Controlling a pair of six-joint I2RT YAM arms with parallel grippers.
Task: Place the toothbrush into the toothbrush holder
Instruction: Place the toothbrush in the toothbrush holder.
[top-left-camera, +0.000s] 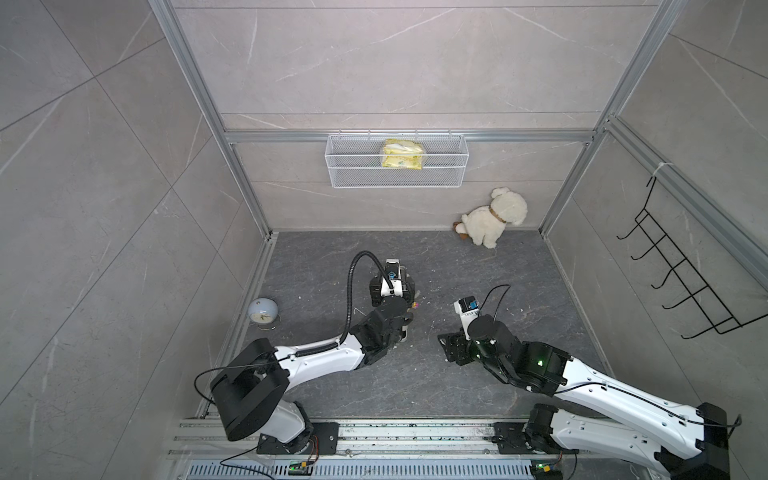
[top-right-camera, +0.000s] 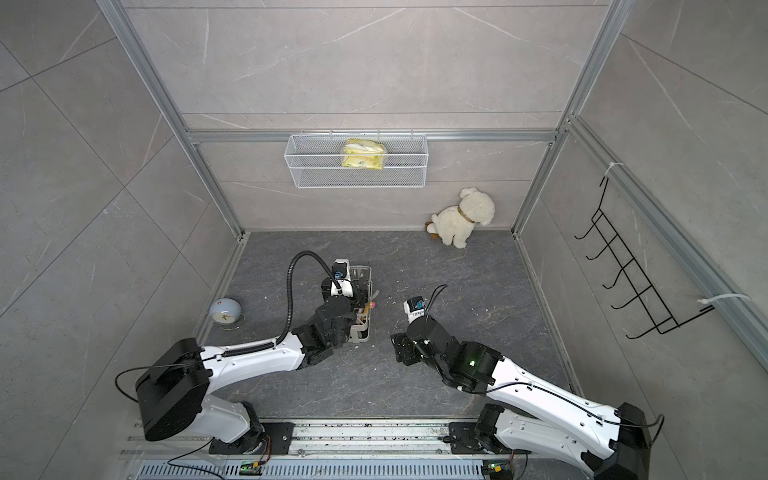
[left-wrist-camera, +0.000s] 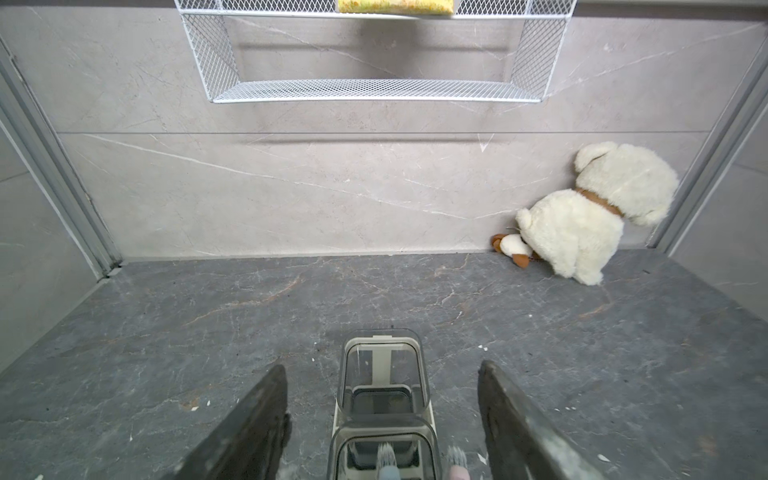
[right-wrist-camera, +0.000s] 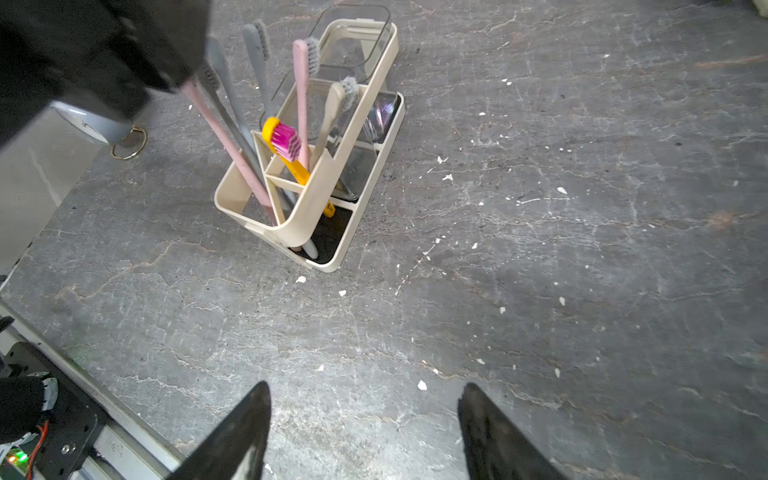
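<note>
**Tools.** The left gripper (left-wrist-camera: 382, 368) has its jaws spread wide and holds nothing. It is poised directly over the toothbrush holder (right-wrist-camera: 316, 195). The holder stands left of centre on the dark table (right-wrist-camera: 540, 291), its long axis running near to far. The right gripper (right-wrist-camera: 365, 385) also has its jaws apart and is empty, over bare table to the holder's right.

**Step in hand, as I judge it: the release.** A pink toothbrush (right-wrist-camera: 226, 146) stands in the holder's nearest compartment. It leans left with its head just beside the left gripper, and nothing grips it. I take the placement as done bar the withdrawal.

**Next move.** This calls for a straight upward lift of the left arm, jaws kept wide, clear of the brush heads standing between them.

**Count, from the right wrist view.**
- Toothbrushes in the holder: seven (two pink, three grey, one cream, one yellow).
- Clear cups (right-wrist-camera: 353, 45): two.
</note>
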